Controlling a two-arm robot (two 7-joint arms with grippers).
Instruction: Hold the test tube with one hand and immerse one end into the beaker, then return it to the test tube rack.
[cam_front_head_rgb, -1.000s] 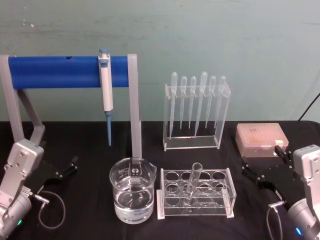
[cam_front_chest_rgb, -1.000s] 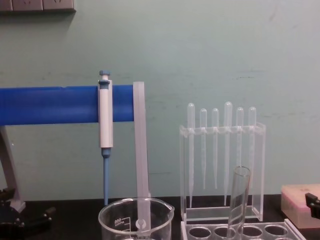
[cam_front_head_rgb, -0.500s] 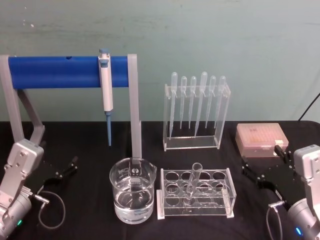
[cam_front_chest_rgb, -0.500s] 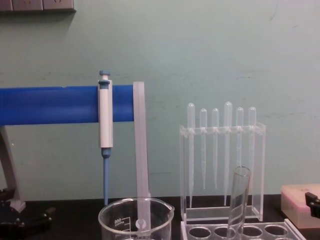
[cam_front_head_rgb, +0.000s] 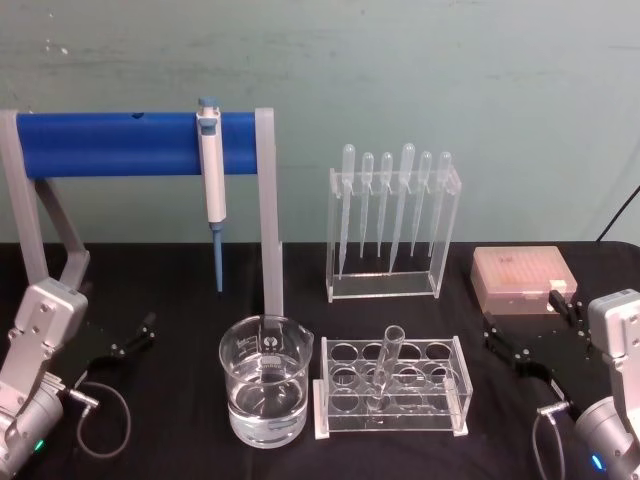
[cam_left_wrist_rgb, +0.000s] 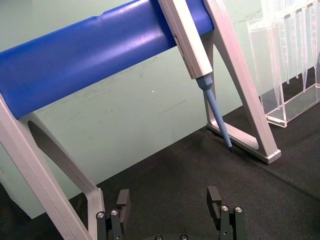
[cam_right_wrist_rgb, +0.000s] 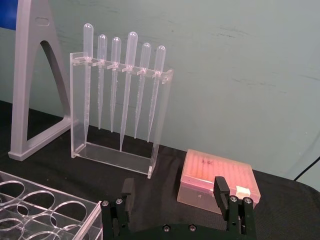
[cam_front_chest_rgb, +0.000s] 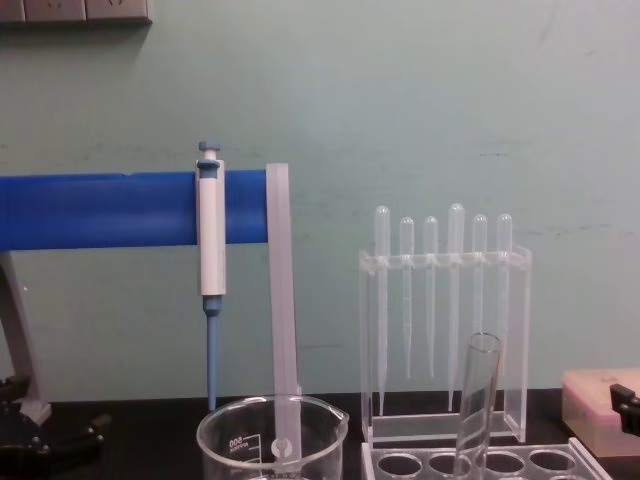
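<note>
The test tube (cam_front_head_rgb: 385, 362) leans upright in a hole of the clear rack (cam_front_head_rgb: 440, 418), rim up; the chest view shows its upper part (cam_front_chest_rgb: 476, 400). To the left of the rack stands the beaker (cam_front_head_rgb: 265, 385), partly filled with clear liquid, its rim (cam_front_chest_rgb: 272, 415) low in the chest view. My left gripper (cam_front_head_rgb: 118, 325) rests open near the table's left edge, well apart from the beaker; its wrist view shows the gripper (cam_left_wrist_rgb: 169, 200) with nothing between its fingers. My right gripper (cam_front_head_rgb: 528, 318) sits open to the right of the rack, and in its own wrist view the gripper (cam_right_wrist_rgb: 174, 189) holds nothing.
A blue bar stand (cam_front_head_rgb: 110, 143) carries a white-and-blue pipettor (cam_front_head_rgb: 211, 185) behind the beaker. A clear holder (cam_front_head_rgb: 392, 215) with several thin pipettes stands behind the rack. A pink tip box (cam_front_head_rgb: 522, 278) lies at the back right. Black cloth covers the table.
In the chest view my left gripper has stayed in place at the lower left edge. Nothing else has moved either.
</note>
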